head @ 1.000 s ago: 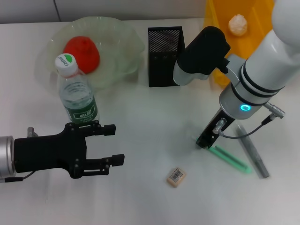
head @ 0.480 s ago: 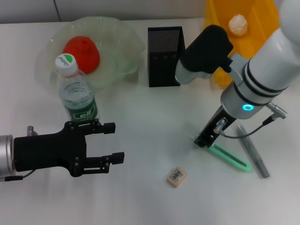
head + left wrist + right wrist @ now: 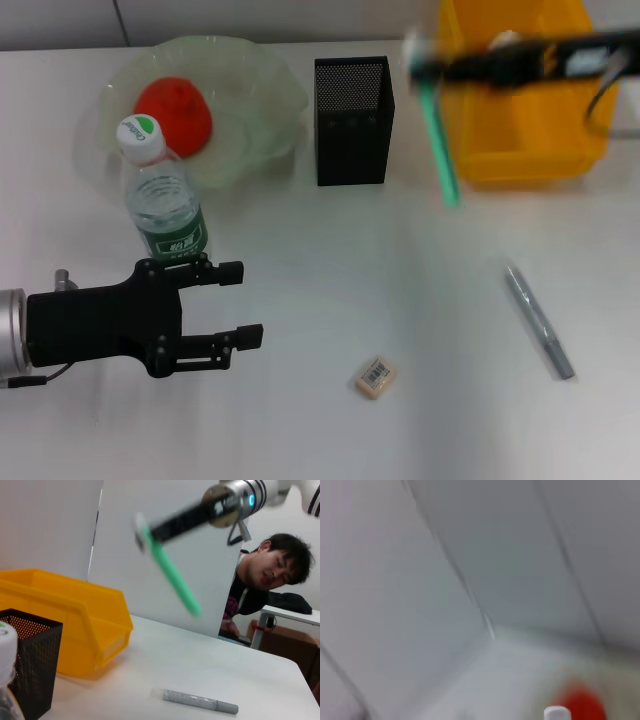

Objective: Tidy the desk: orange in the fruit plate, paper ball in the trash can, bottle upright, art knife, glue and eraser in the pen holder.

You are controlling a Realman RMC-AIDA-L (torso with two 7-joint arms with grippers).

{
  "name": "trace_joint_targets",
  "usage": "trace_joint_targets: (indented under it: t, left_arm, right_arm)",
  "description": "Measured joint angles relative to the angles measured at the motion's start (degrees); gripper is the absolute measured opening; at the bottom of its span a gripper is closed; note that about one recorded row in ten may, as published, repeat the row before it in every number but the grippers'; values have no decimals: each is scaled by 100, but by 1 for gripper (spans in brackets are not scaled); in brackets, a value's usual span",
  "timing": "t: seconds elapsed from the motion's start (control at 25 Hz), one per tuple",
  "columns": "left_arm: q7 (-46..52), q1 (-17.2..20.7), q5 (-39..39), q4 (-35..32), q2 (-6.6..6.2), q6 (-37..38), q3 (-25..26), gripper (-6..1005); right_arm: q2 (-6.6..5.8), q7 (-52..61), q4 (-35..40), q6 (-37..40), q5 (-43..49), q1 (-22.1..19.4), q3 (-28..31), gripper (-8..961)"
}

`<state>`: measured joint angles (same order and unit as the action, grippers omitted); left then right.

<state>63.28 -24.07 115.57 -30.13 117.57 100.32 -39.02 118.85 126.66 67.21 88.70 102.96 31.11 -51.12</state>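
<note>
At far right, right gripper (image 3: 425, 52): raised over the yellow bin (image 3: 520, 130), clamped on the green art knife (image 3: 438, 140), which hangs down tilted.
Left gripper (image 3: 240, 305): near left, low, fingers spread wide, holding nothing.
Pen holder (image 3: 352, 120): far centre, black mesh.
Bottle (image 3: 160, 195): upright, left.
Orange (image 3: 175, 108): in fruit plate (image 3: 255, 80).
Eraser (image 3: 376, 377): near centre.
Grey glue stick (image 3: 538, 320): right, lying flat.

Behind the table (image 3: 300, 280)
A dark-haired man (image 3: 272, 572) leans in beyond the right side, a second pale table (image 3: 292, 616) beside him, plain grey wall panels (image 3: 50, 525) rising behind everything.
</note>
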Motion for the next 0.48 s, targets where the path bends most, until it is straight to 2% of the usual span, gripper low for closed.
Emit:
trace_joint_targets:
  t: [0.04, 0.16, 0.2, 0.24, 0.28, 0.32, 0.36, 0.4, 0.44, 0.48]
  left_arm:
    - [0, 0, 0, 0, 0, 0, 0, 783]
    - [0, -7, -1, -15, 1, 1, 0, 783]
    - [0, -13, -1, -16, 2, 1, 0, 783]
    - [0, -26, -1, -11, 3, -2, 0, 783]
    - [0, -32, -1, -6, 4, -4, 0, 783]
    - [0, -39, -1, -1, 7, -6, 0, 783]
    - [0, -45, -1, 1, 10, -6, 0, 783]
    - [3, -51, -1, 2, 17, -3, -1, 783]
    - [3, -51, -1, 2, 17, -3, -1, 783]
    - [3, -51, -1, 2, 17, -3, -1, 783]
  right_arm:
    - [0, 0, 0, 0, 0, 0, 0, 185]
    - [-74, -1588, -1604, -12, -1296, 95, 553, 187]
    - [-87, -3078, -2714, -15, -2175, 201, 662, 187]
    - [-87, -3078, -2714, -15, -2175, 201, 662, 188]
    - [-37, -4523, -3570, -25, -2806, 316, 667, 188]
    - [1, -5207, -3929, -57, -3024, 392, 665, 189]
    - [1, -5207, -3929, -57, -3024, 392, 665, 189]
    - [63, -6278, -4467, -227, -3227, 578, 660, 190]
    - [63, -6278, -4467, -227, -3227, 578, 660, 190]
    - [83, -6799, -4739, -381, -3296, 692, 663, 191]
